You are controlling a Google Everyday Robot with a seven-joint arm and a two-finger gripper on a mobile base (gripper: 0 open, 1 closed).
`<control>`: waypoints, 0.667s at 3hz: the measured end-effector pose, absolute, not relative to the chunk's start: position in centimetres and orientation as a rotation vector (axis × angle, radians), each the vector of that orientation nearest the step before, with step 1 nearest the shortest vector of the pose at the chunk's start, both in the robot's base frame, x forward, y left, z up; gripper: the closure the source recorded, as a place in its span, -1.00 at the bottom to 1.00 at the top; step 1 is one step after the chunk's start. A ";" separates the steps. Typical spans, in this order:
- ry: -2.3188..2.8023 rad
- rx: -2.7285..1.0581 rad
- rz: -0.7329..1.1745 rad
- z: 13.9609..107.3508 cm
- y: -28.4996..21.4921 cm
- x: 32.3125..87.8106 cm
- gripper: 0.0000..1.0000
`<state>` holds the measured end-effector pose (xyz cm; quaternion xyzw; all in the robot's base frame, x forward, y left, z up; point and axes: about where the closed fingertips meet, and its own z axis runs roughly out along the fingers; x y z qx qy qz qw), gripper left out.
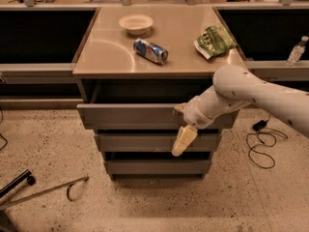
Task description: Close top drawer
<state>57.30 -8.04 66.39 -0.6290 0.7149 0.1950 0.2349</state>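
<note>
The top drawer (130,116) is a wide grey drawer under the tan tabletop, pulled out a short way, with a dark gap showing behind its flat front. My gripper (182,125) is at the right part of that front panel, touching it. One pale finger (180,108) lies at the panel's top edge. The other finger (183,140) hangs down over the second drawer front (140,142). The fingers are spread apart and hold nothing. My white arm (251,91) reaches in from the right.
On the tabletop (106,52) are a white bowl (136,22), a lying blue can (150,50) and a green chip bag (214,40). A third drawer front (154,166) is below. A cable (260,144) lies on the floor at right, a metal stand (43,190) at left, and a bottle (296,50) at far right.
</note>
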 end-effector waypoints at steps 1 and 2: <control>1.978 -1.697 0.557 65.2 -8.5 57.7 -1.00; 1.996 -1.642 0.556 64.4 -9.8 59.5 -1.00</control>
